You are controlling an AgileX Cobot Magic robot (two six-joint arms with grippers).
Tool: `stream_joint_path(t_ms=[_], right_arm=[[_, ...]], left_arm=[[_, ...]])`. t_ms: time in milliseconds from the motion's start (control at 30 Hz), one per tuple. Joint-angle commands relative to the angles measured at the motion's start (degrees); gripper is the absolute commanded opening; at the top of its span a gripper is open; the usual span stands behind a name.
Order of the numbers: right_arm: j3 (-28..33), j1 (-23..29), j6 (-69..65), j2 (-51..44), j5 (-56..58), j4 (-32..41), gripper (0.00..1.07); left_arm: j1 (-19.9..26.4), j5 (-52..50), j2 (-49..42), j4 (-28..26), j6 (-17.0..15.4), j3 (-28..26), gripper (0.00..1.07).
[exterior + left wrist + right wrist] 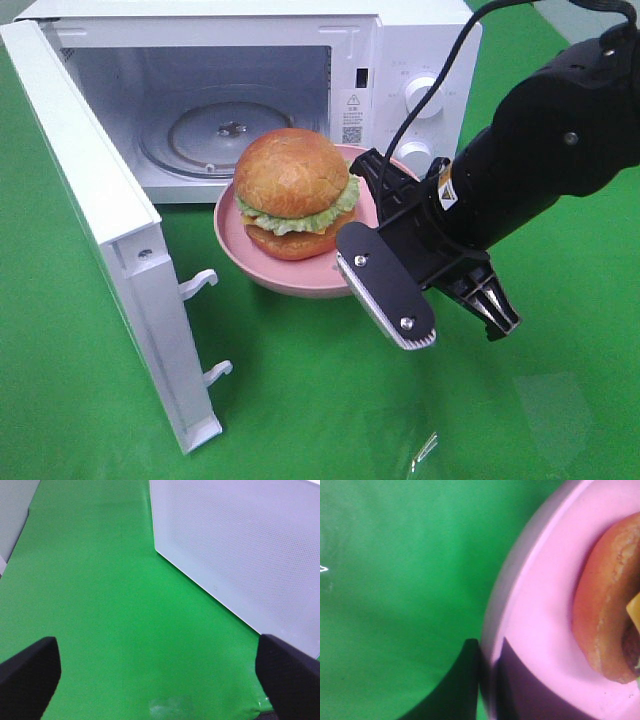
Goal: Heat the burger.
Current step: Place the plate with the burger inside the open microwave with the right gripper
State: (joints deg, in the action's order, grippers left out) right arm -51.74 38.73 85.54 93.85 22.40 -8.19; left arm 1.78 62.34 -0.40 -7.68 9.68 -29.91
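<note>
Green bench [300,400]: burger [292,190] sits centred on pink plate [290,275], before the open microwave [400,40]; right gripper [489,685] clenched on plate's rim; left gripper [160,675] released, empty. We'd worry a thin rim pinch tilts, burger slides off.

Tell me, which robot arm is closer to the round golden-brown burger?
Right. The right tool grips the rim of the pink plate carrying the burger; the left tool hangs open over the green cloth, near the white microwave door.
</note>
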Motion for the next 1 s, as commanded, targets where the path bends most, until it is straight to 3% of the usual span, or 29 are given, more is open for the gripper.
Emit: stream_joint_path(t_ms=[33,1000], right_arm=[[-2.52,0.06,-0.29,0.69,-3.44,-0.11,0.01],[-15.24,0.06,-3.15,11.34,-3.55,-0.11,0.02]], left_arm=[[-0.23,-0.92,-0.92,-0.29,0.00,0.17,0.98],[-0.23,-0.92,-0.92,-0.29,0.00,0.17,0.98]])
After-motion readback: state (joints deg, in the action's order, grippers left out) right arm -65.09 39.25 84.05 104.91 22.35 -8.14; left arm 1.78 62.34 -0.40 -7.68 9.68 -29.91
